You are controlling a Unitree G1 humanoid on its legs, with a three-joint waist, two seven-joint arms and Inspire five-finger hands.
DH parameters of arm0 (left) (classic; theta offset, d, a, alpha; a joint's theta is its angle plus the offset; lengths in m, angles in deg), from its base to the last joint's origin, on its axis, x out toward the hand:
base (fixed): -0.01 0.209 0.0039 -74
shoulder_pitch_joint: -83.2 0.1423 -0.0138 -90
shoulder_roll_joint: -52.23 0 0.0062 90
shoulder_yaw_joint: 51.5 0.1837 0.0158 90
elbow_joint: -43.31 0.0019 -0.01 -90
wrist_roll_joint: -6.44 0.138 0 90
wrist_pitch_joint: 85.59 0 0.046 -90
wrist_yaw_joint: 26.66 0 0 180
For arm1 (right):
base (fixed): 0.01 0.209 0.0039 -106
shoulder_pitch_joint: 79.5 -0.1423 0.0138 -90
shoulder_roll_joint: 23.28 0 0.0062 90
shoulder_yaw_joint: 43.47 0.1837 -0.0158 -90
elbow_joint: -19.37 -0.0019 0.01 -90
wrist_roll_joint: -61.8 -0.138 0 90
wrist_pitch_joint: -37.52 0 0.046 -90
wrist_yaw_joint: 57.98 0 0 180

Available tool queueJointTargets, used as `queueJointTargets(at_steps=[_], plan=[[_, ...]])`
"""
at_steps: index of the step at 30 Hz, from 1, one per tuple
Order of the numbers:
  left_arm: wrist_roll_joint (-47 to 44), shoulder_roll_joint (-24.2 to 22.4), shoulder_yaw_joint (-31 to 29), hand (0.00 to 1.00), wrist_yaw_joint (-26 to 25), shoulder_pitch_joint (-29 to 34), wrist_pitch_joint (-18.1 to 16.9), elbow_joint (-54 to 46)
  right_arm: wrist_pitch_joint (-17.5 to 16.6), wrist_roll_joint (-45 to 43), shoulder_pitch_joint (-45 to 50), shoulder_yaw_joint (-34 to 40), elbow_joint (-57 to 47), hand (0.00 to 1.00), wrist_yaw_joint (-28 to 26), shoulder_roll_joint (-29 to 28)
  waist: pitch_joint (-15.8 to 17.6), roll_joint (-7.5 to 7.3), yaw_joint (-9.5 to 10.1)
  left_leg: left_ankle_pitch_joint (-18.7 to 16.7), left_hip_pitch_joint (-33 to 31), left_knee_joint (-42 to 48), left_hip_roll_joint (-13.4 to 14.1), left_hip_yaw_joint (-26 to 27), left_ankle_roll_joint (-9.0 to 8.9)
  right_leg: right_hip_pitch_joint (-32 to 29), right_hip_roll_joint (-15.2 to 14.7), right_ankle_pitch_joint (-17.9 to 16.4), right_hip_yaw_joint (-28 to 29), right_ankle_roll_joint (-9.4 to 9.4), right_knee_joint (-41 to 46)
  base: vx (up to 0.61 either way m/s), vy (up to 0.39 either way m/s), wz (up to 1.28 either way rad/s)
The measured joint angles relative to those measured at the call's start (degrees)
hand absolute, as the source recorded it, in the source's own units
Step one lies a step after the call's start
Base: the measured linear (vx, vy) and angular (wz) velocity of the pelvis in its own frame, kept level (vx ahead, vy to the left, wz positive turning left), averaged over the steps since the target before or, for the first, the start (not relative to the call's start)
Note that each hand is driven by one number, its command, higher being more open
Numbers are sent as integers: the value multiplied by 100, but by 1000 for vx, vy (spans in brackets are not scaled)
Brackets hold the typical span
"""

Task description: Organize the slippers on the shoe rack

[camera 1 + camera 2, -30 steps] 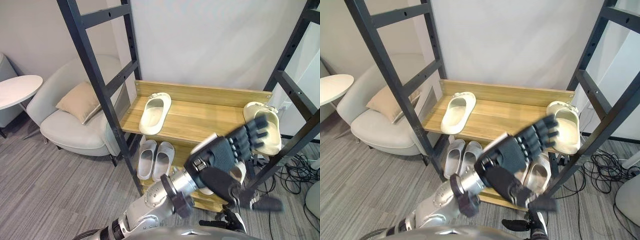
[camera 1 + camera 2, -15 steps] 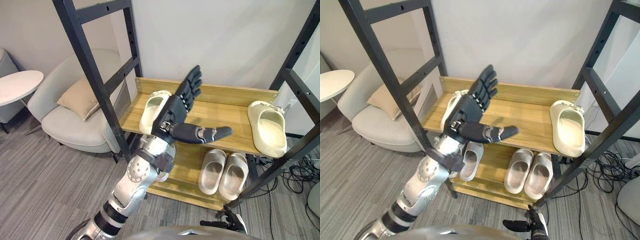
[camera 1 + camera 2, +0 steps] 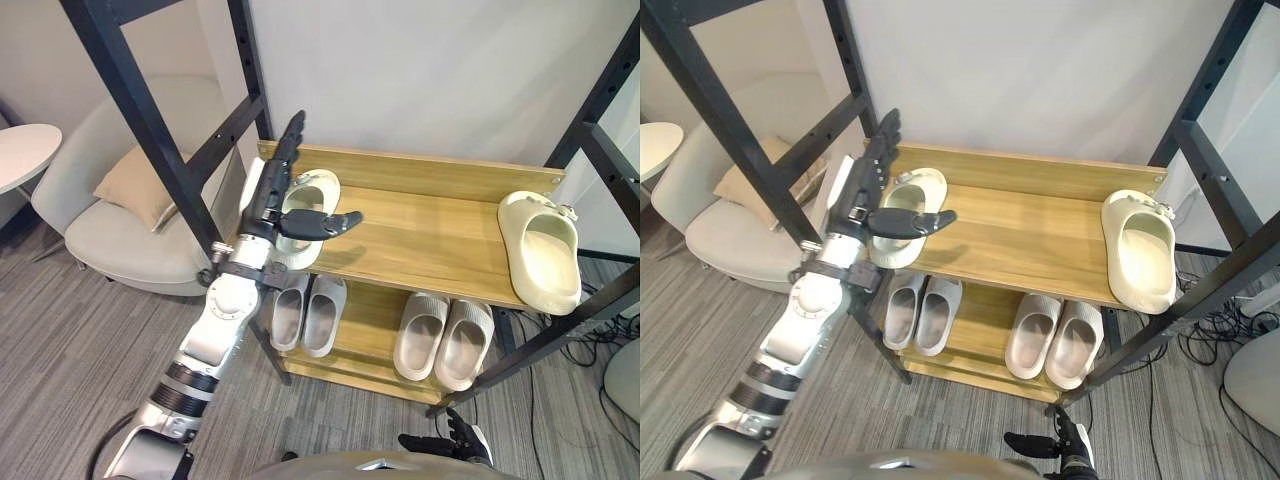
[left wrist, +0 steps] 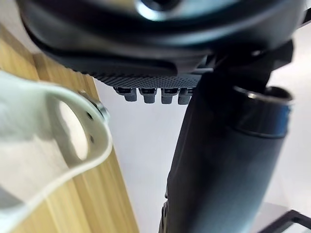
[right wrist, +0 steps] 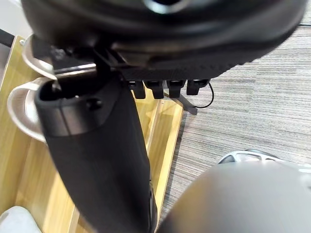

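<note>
A cream slipper (image 3: 318,190) lies at the left end of the wooden top shelf (image 3: 430,235); it also shows in the left wrist view (image 4: 48,141). My left hand (image 3: 273,195) is held edge-up beside and partly over this slipper, open, with straight fingers and the thumb (image 3: 325,222) stretched across it. I cannot tell whether it touches. A second cream slipper (image 3: 543,250) lies at the shelf's right end. My right hand (image 5: 160,29) hangs low beside the rack with straight fingers and holds nothing.
Two pairs of grey slippers (image 3: 305,312) (image 3: 445,340) stand on the lower shelf. Black frame posts (image 3: 150,120) (image 3: 600,130) flank the rack. A pale armchair with a beige cushion (image 3: 125,190) and a round white table (image 3: 20,155) stand to the left.
My left hand has swung from low right, close to the camera, across the shelf to the left cream slipper. The whole picture has shifted as the camera moved.
</note>
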Motion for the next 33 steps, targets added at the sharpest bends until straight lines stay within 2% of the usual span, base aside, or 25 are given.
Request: queueJointTargets(at_steps=[4, 8, 15, 24, 29, 33], plan=[[399, 312, -175, 100, -36, 8, 3, 141, -3, -37, -13, 7, -3, 100, -12, -2, 31, -9, 9, -9, 6, 18, -28, -6, 15, 96, 5, 105, -15, 14, -175, -8, 5, 0], [1007, 365, -186, 100, -50, 8, 3, 145, -14, -36, -65, 14, -15, 100, -17, -20, 51, 23, 6, -15, 6, 21, -33, -5, 24, 98, 7, 149, -2, 15, -204, -41, 18, -2], [1379, 524, -188, 100, -48, 5, 1, 146, -14, -35, -61, 54, -16, 100, -16, -17, 67, 63, -11, -14, 7, 21, -28, -3, 24, 142, 36, 226, 6, 20, -334, -16, 3, -1], [1623, 524, -250, 100, -72, -3, 1, 153, -15, -35, -66, 54, -15, 100, -15, -18, 71, 66, -20, -14, 13, 20, -28, 5, 23, 147, 40, 242, 36, 15, -352, 0, 0, 0], [2048, 482, -270, 100, -259, -36, -4, 297, -22, -35, -64, 54, -15, 100, -5, -21, 73, 65, -36, -14, 15, 20, -28, 38, 24, 144, 40, 279, 70, 12, -379, -23, 10, -4], [2211, 262, -373, 100, -520, -114, 18, 467, -39, -34, -65, 55, -15, 100, 3, -33, 90, 49, -87, -15, 19, 11, -25, 70, 24, 138, 44, 316, 106, 15, -415, -29, 11, -5]])
